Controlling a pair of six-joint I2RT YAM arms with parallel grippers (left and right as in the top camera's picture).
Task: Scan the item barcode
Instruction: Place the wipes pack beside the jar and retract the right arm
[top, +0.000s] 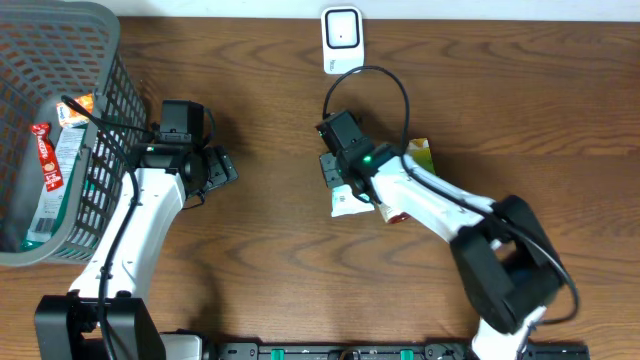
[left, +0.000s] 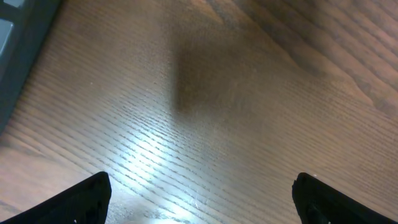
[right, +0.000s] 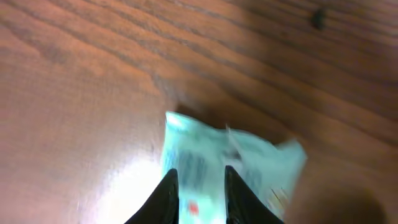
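Scanning task, early stage. The scanner (top: 342, 40) stands at the far edge of the worktop (top: 260, 260), and we take it as our landmark. The right claw (top: 345, 190) is narrowed over a pale teal-and-white packet (top: 347, 203), which sits well short of the scanner, on the robot's side of it and roughly in line with it. In the right wrist view the two fingers (right: 168, 194) are over the packet, not pinching it. We cannot tell whether it rests on the wood or is just clear of it. Dark print shows on its face but is too blurred to read as a barcode. The left claw (top: 218, 170) stands wide with nothing in it, to the left of the scanner and nearer the robot, beside a grey basket (top: 100, 110) that holds more goods. We judge that the grasp is not yet made. The carry to the scanner and the turning of the code toward its window are not yet done.
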